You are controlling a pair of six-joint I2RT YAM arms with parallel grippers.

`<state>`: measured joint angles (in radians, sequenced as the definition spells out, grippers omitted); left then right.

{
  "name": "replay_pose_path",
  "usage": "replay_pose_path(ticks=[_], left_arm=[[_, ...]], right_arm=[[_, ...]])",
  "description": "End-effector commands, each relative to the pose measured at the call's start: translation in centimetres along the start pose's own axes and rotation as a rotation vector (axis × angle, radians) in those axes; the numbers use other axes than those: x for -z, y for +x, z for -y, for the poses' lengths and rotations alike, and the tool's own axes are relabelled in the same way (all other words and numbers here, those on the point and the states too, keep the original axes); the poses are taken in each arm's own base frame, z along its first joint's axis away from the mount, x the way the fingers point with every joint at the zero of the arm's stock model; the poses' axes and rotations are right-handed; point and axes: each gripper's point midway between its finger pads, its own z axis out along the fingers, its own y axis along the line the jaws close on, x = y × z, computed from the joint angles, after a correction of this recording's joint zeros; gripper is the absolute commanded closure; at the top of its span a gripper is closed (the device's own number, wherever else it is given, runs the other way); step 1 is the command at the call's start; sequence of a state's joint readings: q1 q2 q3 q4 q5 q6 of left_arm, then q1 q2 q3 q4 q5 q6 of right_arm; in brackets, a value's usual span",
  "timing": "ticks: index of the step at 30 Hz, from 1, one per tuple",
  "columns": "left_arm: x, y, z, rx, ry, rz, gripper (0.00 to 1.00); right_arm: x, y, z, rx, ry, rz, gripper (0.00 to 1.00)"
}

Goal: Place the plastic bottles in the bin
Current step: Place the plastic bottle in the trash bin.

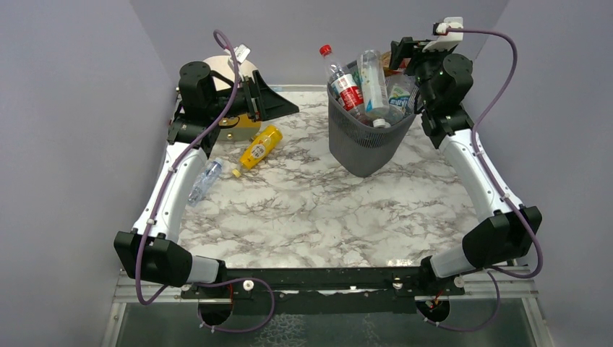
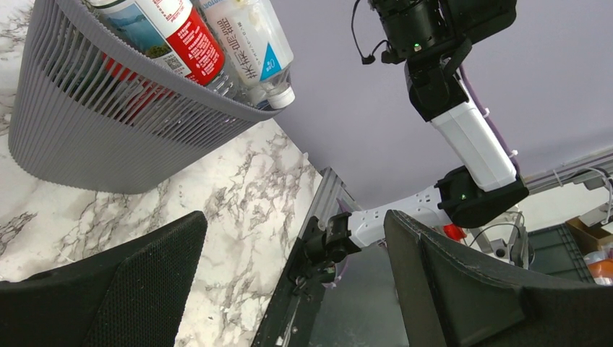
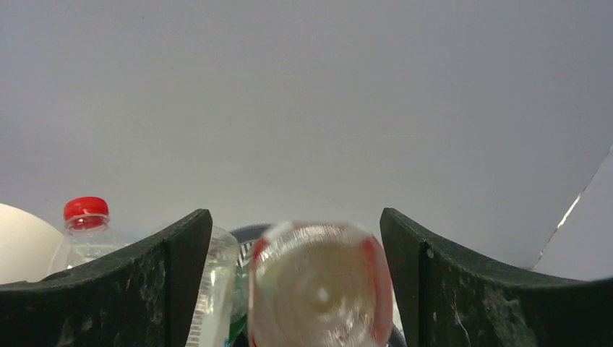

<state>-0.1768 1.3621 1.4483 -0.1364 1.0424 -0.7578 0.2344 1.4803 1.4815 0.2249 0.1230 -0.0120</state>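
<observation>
The dark grey mesh bin stands at the back right, holding a red-capped bottle and a clear bottle that stick out above its rim. My right gripper hovers open over the bin. In the right wrist view a blurred clear bottle with red sides shows bottom-first between the fingers, with a gap on each side. A yellow bottle and a small clear bottle lie on the table at the left. My left gripper is open and empty above the yellow bottle.
A round beige drawer unit stands at the back left, behind the left arm. The left wrist view shows the bin's wall, the table's near rail and the right arm. Grey walls enclose the marble table.
</observation>
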Motion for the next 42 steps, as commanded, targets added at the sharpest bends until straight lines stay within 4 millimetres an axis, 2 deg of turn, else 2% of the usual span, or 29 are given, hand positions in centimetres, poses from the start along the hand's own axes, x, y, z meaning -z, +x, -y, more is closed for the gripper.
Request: replay_pose_path(ticks=[1, 5, 10, 17, 22, 26, 30, 35, 38, 42], left_arm=[[0.5, -0.3, 0.8, -0.045, 0.006, 0.027, 0.01], [0.5, -0.2, 0.7, -0.046, 0.003, 0.029, 0.01], [0.5, 0.0, 0.5, -0.044, 0.001, 0.025, 0.01], [0.5, 0.1, -0.1, -0.040, -0.018, 0.022, 0.01], [0.5, 0.3, -0.7, -0.040, -0.042, 0.021, 0.01], [0.5, 0.4, -2.1, -0.045, -0.109, 0.020, 0.01], [1.0, 0.7, -5.6, -0.056, -0.267, 0.022, 0.01], [2.7, 2.2, -12.7, -0.050, -0.564, 0.011, 0.01], [4.0, 3.5, -16.9, -0.035, -0.720, -0.001, 0.01], [5.8, 5.2, -21.8, -0.023, -0.909, -0.023, 0.01]], right_arm=[[0.6, -3.2, -1.2, -0.007, -0.067, 0.082, 0.11], [0.5, -2.8, -1.6, -0.020, -0.085, 0.069, 0.12], [-0.1, -1.3, -1.7, -0.042, -0.078, 0.030, 0.12], [-1.3, -1.1, -1.7, -0.061, -0.065, -0.018, 0.11], [-0.8, -3.4, -0.8, -0.086, -0.016, -0.004, 0.07], [-0.2, -5.3, 0.1, -0.104, 0.026, -0.019, 0.05], [0.7, -7.6, 1.0, -0.119, 0.053, -0.043, 0.04], [3.8, -10.7, -0.6, -0.156, -0.042, -0.064, 0.04], [6.2, -10.5, -1.9, -0.190, -0.116, -0.110, 0.04], [9.7, -9.0, -3.5, -0.255, -0.206, -0.170, 0.04]])
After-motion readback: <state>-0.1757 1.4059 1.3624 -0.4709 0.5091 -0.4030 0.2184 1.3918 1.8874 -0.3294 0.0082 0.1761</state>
